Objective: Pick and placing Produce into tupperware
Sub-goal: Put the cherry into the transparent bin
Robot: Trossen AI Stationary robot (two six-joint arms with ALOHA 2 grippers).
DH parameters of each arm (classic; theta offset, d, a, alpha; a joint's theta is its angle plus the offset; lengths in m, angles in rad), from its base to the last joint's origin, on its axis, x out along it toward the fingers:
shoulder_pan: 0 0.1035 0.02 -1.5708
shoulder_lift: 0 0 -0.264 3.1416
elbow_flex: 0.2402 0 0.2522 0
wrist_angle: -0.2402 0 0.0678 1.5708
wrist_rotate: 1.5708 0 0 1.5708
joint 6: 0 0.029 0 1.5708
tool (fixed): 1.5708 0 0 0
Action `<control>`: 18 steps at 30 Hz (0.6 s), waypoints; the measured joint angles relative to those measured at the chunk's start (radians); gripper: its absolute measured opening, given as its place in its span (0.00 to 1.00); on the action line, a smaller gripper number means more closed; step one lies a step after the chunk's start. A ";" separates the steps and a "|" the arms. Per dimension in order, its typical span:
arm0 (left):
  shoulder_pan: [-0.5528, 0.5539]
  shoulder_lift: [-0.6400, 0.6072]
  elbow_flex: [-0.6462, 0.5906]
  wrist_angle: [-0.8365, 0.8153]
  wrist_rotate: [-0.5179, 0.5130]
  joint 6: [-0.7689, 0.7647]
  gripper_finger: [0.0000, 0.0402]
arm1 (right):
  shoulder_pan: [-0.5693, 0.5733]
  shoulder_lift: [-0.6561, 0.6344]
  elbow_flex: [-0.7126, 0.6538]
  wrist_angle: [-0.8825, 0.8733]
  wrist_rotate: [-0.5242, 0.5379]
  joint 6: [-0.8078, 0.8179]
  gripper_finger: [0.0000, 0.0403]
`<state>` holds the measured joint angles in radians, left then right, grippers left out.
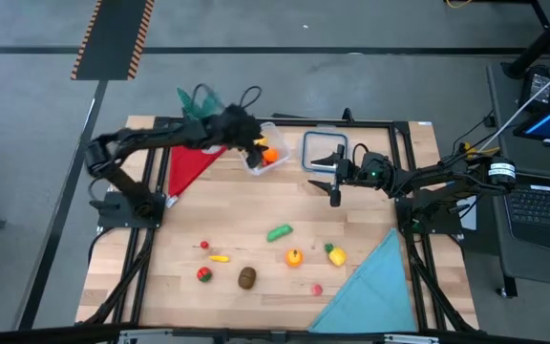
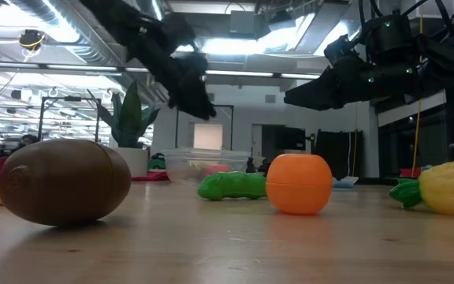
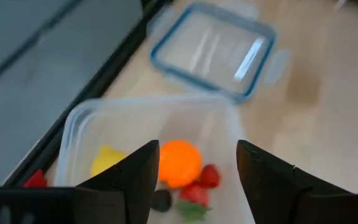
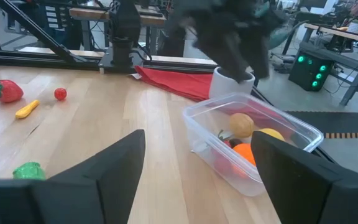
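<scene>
The left hand (image 1: pixel 249 134) hung open and empty right over the container (image 1: pixel 267 150) (several pieces already inside), while the green vegetable (image 1: pixel 279 232), lying crosswise mid-worktop, sat nearer the wide-open right hand (image 1: pixel 334 187).

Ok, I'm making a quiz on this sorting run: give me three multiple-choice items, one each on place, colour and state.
1. Where is the lid? A in the container; B on the table right of the container; C on the blue cloth.
2. What colour is the cloth by the left arm? A red; B blue; C white.
3. How is the left gripper? A shut on a fruit; B open, empty, over the container; C resting on the table.

B: it lies flat beside the container.
A: a red triangle.
B: its fingers stand apart above the orange inside.
</scene>
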<state>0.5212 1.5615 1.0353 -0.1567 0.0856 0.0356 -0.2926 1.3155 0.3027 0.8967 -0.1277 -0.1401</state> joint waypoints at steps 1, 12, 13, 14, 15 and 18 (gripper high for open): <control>-0.011 -0.041 -0.049 0.054 0.000 -0.004 0.51 | 0.000 0.000 0.000 0.000 -0.003 0.000 0.73; -0.215 -0.458 -0.493 0.332 0.001 -0.032 0.51 | 0.000 0.000 0.000 0.000 -0.005 -0.022 0.73; -0.233 -0.494 -0.517 0.332 0.002 -0.034 0.51 | 0.000 0.000 0.000 0.000 -0.005 -0.023 0.73; -0.250 -0.528 -0.543 0.329 0.003 -0.036 0.51 | 0.000 0.000 0.000 0.000 -0.006 -0.023 0.73; -0.266 -0.558 -0.568 0.327 0.003 -0.039 0.51 | 0.000 0.000 0.000 0.000 -0.006 -0.023 0.73; -0.313 -0.642 -0.627 0.323 0.013 -0.043 0.51 | 0.000 0.000 0.000 -0.002 -0.006 -0.022 0.73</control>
<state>0.2086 0.9198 0.4080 0.1659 0.0985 -0.0074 -0.2924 1.3155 0.3027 0.8942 -0.1333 -0.1620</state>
